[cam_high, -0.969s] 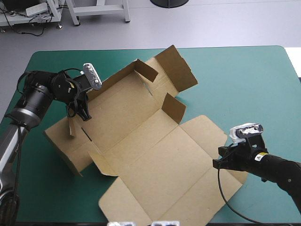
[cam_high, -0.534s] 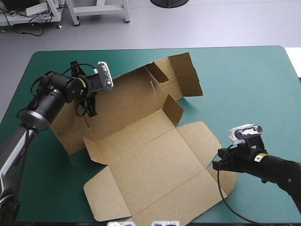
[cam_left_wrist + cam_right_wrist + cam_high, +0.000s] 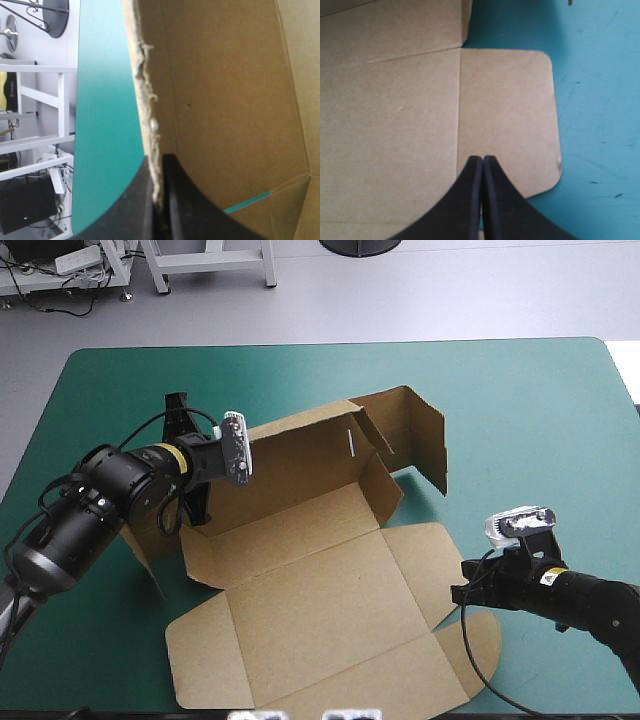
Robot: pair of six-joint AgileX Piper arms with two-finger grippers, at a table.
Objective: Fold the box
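At the raised wall (image 3: pixel 290 455) | left claw (image 3: pixel 159 161) pinches box (image 3: pixel 225 100) edge | right claw (image 3: pixel 483 159) closed over flap (image 3: pixel 507 110)

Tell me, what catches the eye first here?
A big brown cardboard box sheet sprawls mid-table on the teal-green cover, its far wall raised. The left black pincer pinches that wall's edge; the right pincer sits shut over a rounded flap.

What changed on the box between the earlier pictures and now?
The left gripper, shut on the box throughout, swung toward the middle of the table, lifting the already raised back wall slightly higher; the lid panel slid left. The right gripper stayed put, shut, over the lid's rounded flap.
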